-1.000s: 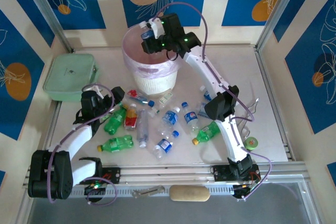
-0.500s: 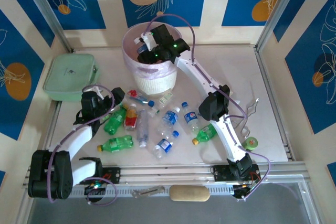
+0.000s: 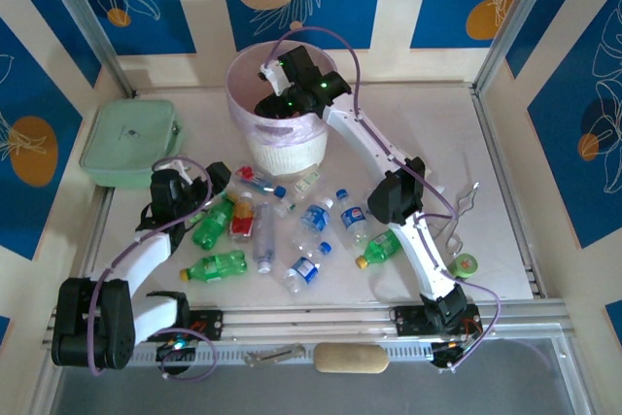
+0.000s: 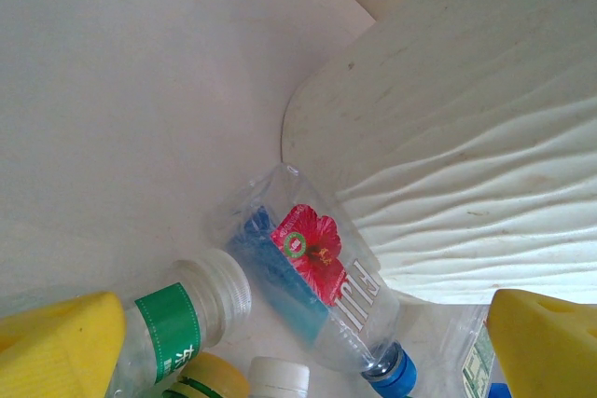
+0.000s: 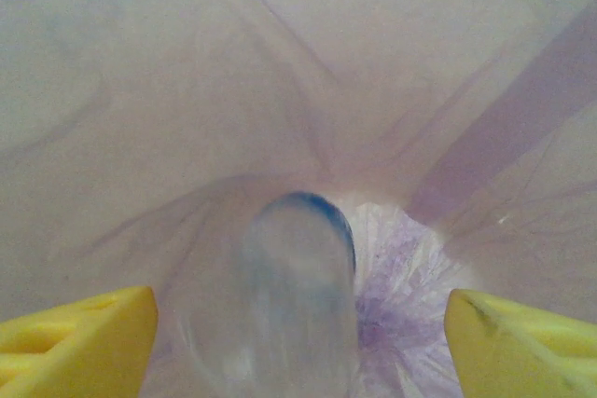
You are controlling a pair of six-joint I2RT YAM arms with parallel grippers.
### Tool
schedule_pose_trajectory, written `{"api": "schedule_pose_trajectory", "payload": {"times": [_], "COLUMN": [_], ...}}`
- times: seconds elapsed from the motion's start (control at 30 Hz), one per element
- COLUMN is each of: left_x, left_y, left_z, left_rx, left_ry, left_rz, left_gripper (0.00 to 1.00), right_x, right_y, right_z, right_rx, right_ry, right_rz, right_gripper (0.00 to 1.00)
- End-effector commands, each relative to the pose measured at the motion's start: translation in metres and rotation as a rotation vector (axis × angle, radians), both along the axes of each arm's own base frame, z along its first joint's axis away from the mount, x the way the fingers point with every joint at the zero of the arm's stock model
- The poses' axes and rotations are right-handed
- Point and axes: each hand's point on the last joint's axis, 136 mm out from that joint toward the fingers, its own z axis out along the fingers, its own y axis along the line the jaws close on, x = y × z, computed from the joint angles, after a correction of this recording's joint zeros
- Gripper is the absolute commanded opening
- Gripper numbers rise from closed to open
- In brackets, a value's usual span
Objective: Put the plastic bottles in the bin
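My right pincer (image 3: 273, 83) hangs in the mouth of the bin (image 3: 283, 150), jaws apart and touching nothing, 1 blurred clear bottle (image 5: 297, 295) below it inside the pink bag liner (image 5: 280, 90), while my left pincer (image 4: 303, 347) (gaping wide too) hovers above the plastic bottles (image 3: 292, 230) strewn on the table (image 3: 457, 153) by the bin's base.

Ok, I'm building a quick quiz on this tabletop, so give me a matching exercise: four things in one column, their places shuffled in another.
1 right pincer
2 left pincer
3 pale-green box
4 green tape roll

A far left of the table
B over the bin, at its mouth
C low over bottles beside the bin
D by the right arm's base

Pairs: 1-B, 2-C, 3-A, 4-D
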Motion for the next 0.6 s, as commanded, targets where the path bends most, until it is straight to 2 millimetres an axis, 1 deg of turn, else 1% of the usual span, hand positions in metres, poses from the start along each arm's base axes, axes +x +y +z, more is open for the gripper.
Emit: {"api": "schedule_pose_trajectory", "payload": {"times": [0.0,0.2,0.3,0.37,0.43,0.57], "left_x": [-0.002,-0.002,-0.002,-0.002,-0.001,-0.002], "left_y": [-0.006,-0.006,-0.006,-0.006,-0.006,-0.006], "left_z": [-0.001,-0.001,0.0,0.0,0.001,0.003], "left_rx": [-0.007,-0.007,-0.007,-0.006,-0.006,0.0], "left_ry": [-0.007,-0.006,-0.008,-0.008,-0.008,-0.014], "left_rz": [-0.023,-0.022,-0.023,-0.024,-0.024,-0.03], "left_gripper": [1.0,0.99,0.99,0.99,0.99,0.99], "right_x": [-0.001,-0.001,-0.002,-0.002,-0.003,-0.008], "right_y": [0.004,0.007,0.009,0.011,0.013,0.013], "right_z": [-0.004,0.004,0.015,0.03,0.05,0.102], "right_rx": [-0.02,0.002,0.032,0.072,0.127,0.252], "right_ry": [-0.014,-0.024,-0.033,-0.048,-0.067,-0.123], "right_rz": [0.014,0.017,0.018,0.015,0.018,0.02], "right_gripper": [0.83,0.84,0.85,0.85,0.85,0.86]}}
